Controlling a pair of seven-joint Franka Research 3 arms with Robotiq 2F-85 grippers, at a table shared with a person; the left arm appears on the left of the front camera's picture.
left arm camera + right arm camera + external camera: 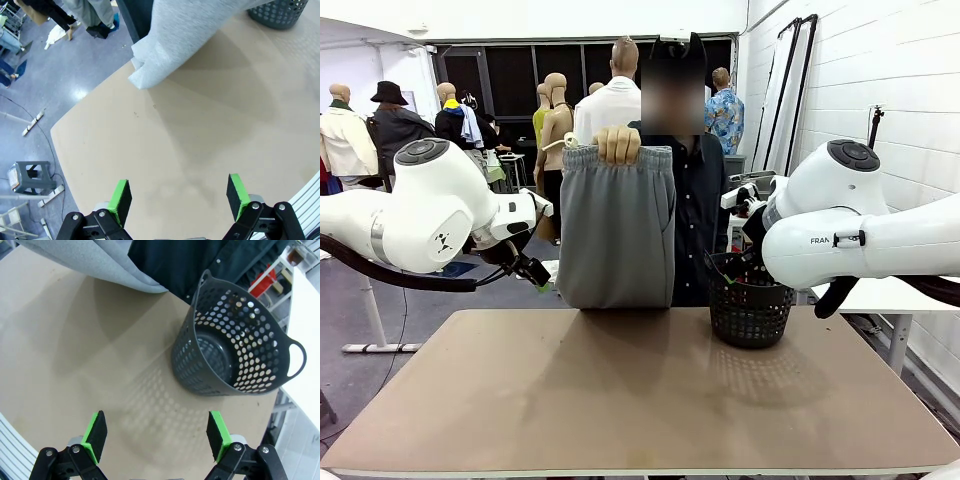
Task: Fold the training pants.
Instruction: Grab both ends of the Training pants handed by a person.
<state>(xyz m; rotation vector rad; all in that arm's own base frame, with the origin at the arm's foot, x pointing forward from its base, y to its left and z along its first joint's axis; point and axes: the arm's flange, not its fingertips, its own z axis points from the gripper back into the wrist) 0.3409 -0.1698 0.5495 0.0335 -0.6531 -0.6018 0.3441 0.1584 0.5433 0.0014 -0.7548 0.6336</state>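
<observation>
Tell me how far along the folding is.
Done: nothing flat on the table yet. In hand: a person's hand holds the training pants up by the waistband at the far edge. Left: all folding; left gripper and right gripper hang open, empty.

You have a tan table (640, 400) in front of you, its top smooth and matte with rounded corners. A dark plastic basket (750, 312) full of holes stands upright on it near the far right edge, throwing a dotted shadow. The grey pants (617, 230) hang down to the far edge, and their lower end seems to touch the top.
</observation>
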